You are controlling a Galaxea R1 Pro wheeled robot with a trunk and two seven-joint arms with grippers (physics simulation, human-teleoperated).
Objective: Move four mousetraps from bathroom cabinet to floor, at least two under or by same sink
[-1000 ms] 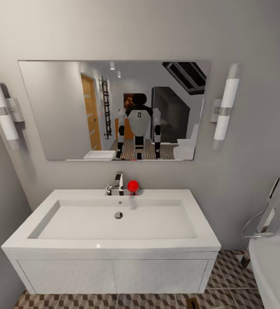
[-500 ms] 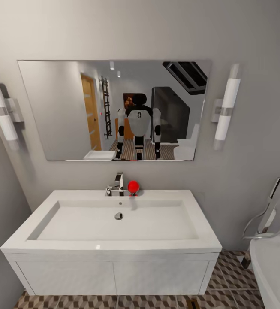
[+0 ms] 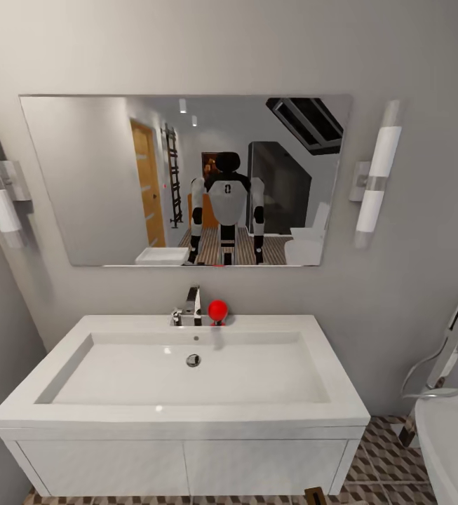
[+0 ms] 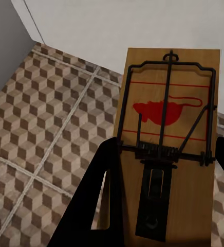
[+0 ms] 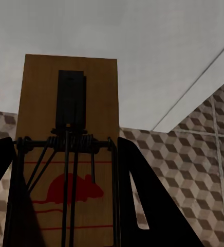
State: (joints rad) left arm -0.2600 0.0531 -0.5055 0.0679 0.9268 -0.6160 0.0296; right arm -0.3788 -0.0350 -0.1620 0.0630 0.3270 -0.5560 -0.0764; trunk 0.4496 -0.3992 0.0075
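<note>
Straight ahead in the head view hangs the sink [image 3: 179,410], a wide white basin with nothing in it, over its two-door vanity [image 3: 186,466]; a chrome tap [image 3: 190,308] and a red ball [image 3: 217,309] stand at the back rim. A strip of the bathroom floor [image 3: 383,449] shows beside the vanity, with the tip of the right gripper's mousetrap above it by the vanity's front corner.

Seen from the left wrist, the left gripper [image 4: 158,170] is clamped on a mousetrap [image 4: 168,149], a dark finger on either long edge; the board's long axis runs along the fingers, and the tiles lie beyond it, well apart.

Seen from the right wrist, the right gripper [image 5: 66,170] grips a second mousetrap [image 5: 68,149] the same way, lengthwise between its fingers, with tiles and a white panel behind. Both traps hang above the floor near the vanity, so the coming move looks like a lowering, and neither arm seems clearly nearer.
</note>
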